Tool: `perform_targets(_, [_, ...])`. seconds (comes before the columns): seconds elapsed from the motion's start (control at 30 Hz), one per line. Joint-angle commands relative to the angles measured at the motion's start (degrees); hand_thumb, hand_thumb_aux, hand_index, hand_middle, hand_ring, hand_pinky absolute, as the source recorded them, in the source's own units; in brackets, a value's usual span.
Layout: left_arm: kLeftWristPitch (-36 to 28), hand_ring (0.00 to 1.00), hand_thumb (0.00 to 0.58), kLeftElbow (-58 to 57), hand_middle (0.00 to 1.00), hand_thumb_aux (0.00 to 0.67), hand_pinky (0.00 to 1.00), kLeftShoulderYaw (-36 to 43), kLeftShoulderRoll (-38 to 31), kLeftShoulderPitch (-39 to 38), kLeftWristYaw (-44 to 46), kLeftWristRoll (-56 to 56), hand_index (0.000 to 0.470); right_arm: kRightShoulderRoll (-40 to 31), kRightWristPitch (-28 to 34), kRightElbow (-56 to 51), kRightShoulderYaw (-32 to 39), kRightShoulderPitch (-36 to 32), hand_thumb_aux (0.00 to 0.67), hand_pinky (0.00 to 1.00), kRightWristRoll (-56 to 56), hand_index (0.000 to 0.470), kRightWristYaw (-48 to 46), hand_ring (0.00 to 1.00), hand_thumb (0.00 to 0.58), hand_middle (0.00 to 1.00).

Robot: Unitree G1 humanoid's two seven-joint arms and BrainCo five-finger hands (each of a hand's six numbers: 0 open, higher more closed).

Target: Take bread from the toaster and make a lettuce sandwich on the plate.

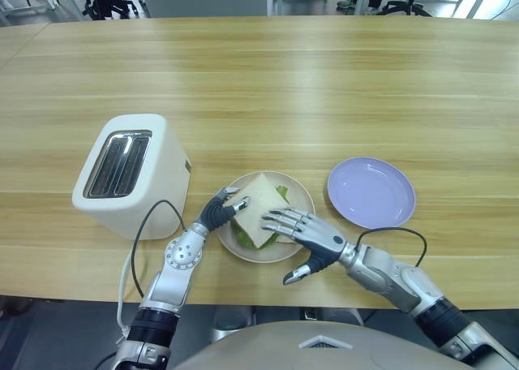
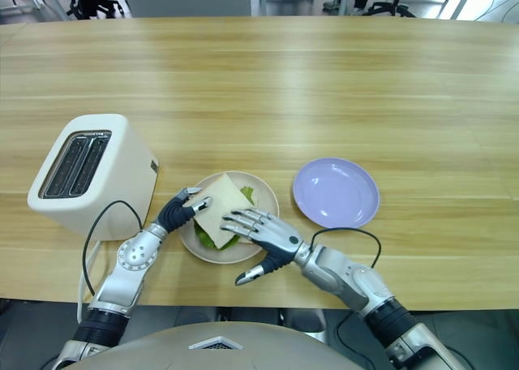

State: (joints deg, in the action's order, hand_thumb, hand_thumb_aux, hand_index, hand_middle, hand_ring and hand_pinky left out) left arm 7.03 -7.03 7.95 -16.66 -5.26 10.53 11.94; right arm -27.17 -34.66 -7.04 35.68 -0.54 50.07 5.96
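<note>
Bread is already sitting on the round beige plate (image 1: 306, 198) at the near middle of the long wooden table (image 1: 284, 86): a pale square slice of toast (image 1: 258, 204) is lying over a leaf of green lettuce (image 1: 282, 193), which is peeking out at the far right corner and along the near left edge. The robot's left hand (image 1: 217, 213) is pressing in at the slice's left corner, though I cannot tell whether it is gripping the bread or only steadying it. The right hand (image 1: 312, 234) is lying open and flat, its fingertips (image 1: 276, 217) resting on the slice's near right edge. To my eye the stack is being squared up, and doing that well is asking for light, even pressure from both sides, so the top slice is not sliding off the lettuce or tipping over the rim. The cream-white two-slot toaster (image 1: 130, 175) is standing just left of the plate, and a round lavender plate (image 1: 371, 193) is sitting just to its right. A corner of a lower slice is showing by the right hand's fingers, and the toaster's slots are looking dark, their depths hard to make out.
</note>
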Motion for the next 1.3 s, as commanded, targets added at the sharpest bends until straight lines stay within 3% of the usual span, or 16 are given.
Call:
perform_targets(0.03, [0.3, 1.0, 0.58, -5.4, 1.0, 0.67, 1.0, 1.6, 0.6, 1.0, -2.1, 2.9, 0.46, 0.1, -0.4, -3.3, 2.0, -1.0, 0.0, 0.0, 2.4, 0.0, -1.3, 0.0, 0.0, 0.0])
perform_targets(0.43, [2.3, 1.0, 0.58, -11.6, 1.0, 0.67, 1.0, 10.9, -0.6, 6.2, -3.6, 15.7, 0.46, 0.3, 2.9, -2.8, 1.0, -1.3, 0.0, 0.0, 3.9, 0.0, -2.3, 0.0, 0.0, 0.0])
perform_targets(0.47, [2.1, 1.0, 0.0, -11.9, 1.0, 0.0, 1.0, 11.3, -1.1, 6.4, -4.6, 17.5, 0.0, 0.4, 3.2, -2.8, 1.0, -1.3, 0.0, 0.0, 3.8, 0.0, -2.7, 0.0, 0.0, 0.0])
perform_targets(0.63, [1.2, 1.0, 0.0, -6.6, 1.0, 0.0, 1.0, 8.2, -4.5, 7.7, -19.9, 28.1, 0.0, 0.5, 6.2, -5.2, 1.3, -1.4, 0.0, 0.0, 3.3, 0.0, -6.9, 0.0, 0.0, 0.0])
perform_targets(0.67, [1.5, 0.8, 0.0, -3.8, 0.8, 0.0, 0.8, 6.8, -5.5, 7.5, -23.2, 29.8, 0.0, 0.4, 6.9, -6.1, 1.3, -1.5, 0.0, 0.0, 3.1, 0.0, -8.2, 0.0, 0.0, 0.0])
perform_targets(0.77, [1.5, 0.74, 0.0, 2.6, 0.74, 0.0, 0.74, 3.6, -7.6, 6.6, -30.1, 33.4, 0.0, -0.1, 8.5, -8.0, 1.9, -1.6, 0.0, 0.0, 2.8, 0.0, -11.5, 0.0, 0.0, 0.0])
perform_targets(0.8, [1.8, 0.36, 0.0, 5.2, 0.36, 0.0, 0.36, 1.6, -8.1, 6.0, -32.3, 33.6, 0.0, -0.3, 9.1, -8.7, 2.1, -1.5, 0.0, 0.0, 2.4, 0.0, -13.3, 0.0, 0.0, 0.0])
perform_targets(0.87, [3.3, 0.0, 0.0, 9.9, 0.0, 0.0, 0.0, -1.9, -9.3, 4.8, -35.8, 33.3, 0.0, -0.8, 9.7, -9.2, 2.6, -1.5, 0.0, 0.0, 2.4, 0.0, -15.1, 0.0, 0.0, 0.0])
perform_targets(1.0, [8.3, 0.0, 0.0, 16.5, 0.0, 0.0, 0.0, -8.0, -9.3, 1.6, -39.7, 29.0, 0.0, -0.4, 9.7, -8.5, 1.6, -1.4, 0.0, 0.0, 0.6, 0.0, -14.5, 0.0, 0.0, 0.0])
perform_targets(1.03, [9.3, 0.0, 0.0, 17.6, 0.0, 0.0, 0.0, -9.0, -8.9, 1.0, -40.4, 28.0, 0.0, -0.1, 9.5, -8.3, 1.2, -1.4, 0.123, 0.0, -0.3, 0.085, -14.0, 0.0, 0.194, 0.0])
perform_targets(1.07, [11.0, 0.0, 0.0, 18.7, 0.0, 0.0, 0.0, -9.9, -8.5, 0.1, -40.7, 26.5, 0.0, 0.2, 9.2, -7.9, 0.5, -1.5, 0.355, 0.0, -1.0, 0.244, -12.6, 0.0, 0.452, 0.0])
perform_targets(1.1, [12.5, 0.0, 0.337, 19.6, 0.0, 0.236, 0.0, -10.8, -7.8, -0.6, -41.1, 25.0, 0.162, 0.7, 8.7, -7.7, -0.4, -1.6, 0.397, 0.0, -2.4, 0.272, -11.3, 0.0, 0.484, 0.0])
perform_targets(1.13, [13.9, 0.0, 0.58, 20.3, 0.0, 0.67, 0.0, -11.3, -7.3, -1.3, -41.2, 23.6, 0.46, 1.2, 7.9, -7.5, -1.1, -1.7, 0.67, 0.0, -3.7, 0.46, -10.3, 0.0, 0.58, 0.0])
perform_targets(1.3, [21.0, 0.0, 0.58, 21.0, 0.0, 0.67, 0.0, -9.9, -6.1, -3.7, -38.0, 19.1, 0.46, 4.0, 2.4, -3.8, -6.3, -1.8, 0.67, 0.0, -12.4, 0.46, -4.2, 0.0, 0.58, 0.0])
